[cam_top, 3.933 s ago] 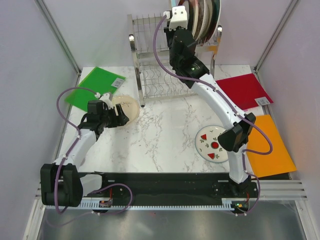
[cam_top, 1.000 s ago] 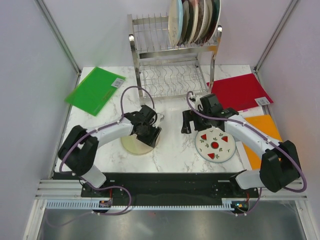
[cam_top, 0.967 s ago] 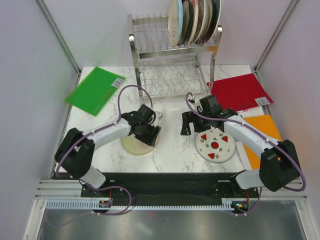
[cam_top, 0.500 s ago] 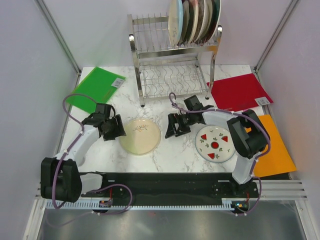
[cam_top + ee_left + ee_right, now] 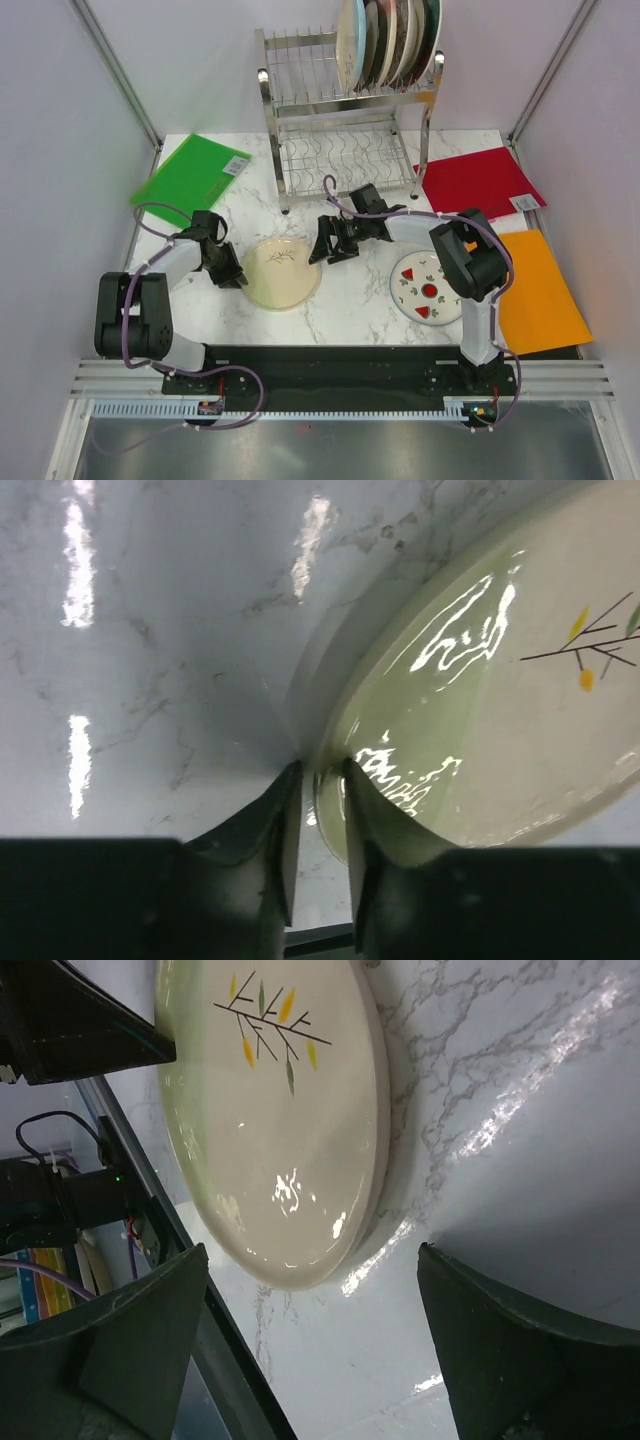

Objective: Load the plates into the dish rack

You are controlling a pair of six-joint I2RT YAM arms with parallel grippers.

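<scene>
A cream plate with a leaf sprig lies flat on the marble table. My left gripper is at its left rim. In the left wrist view the two fingers stand close together with the rim of the plate pinched between them. My right gripper hovers open just beyond the plate's upper right edge; in its wrist view the plate lies ahead of the wide-apart fingers. A white plate with watermelon slices lies to the right. The chrome dish rack holds several plates upright in its top tier.
A green mat lies at the back left, a red mat right of the rack, and an orange mat at the right edge. Grey walls close in both sides. The rack's lower tier holds nothing.
My left gripper has slid in to the leaf-sprig plate's left rim and narrowed onto it. The right gripper has come down and forward, away from the dish rack, toward the leaf-sprig plate.
</scene>
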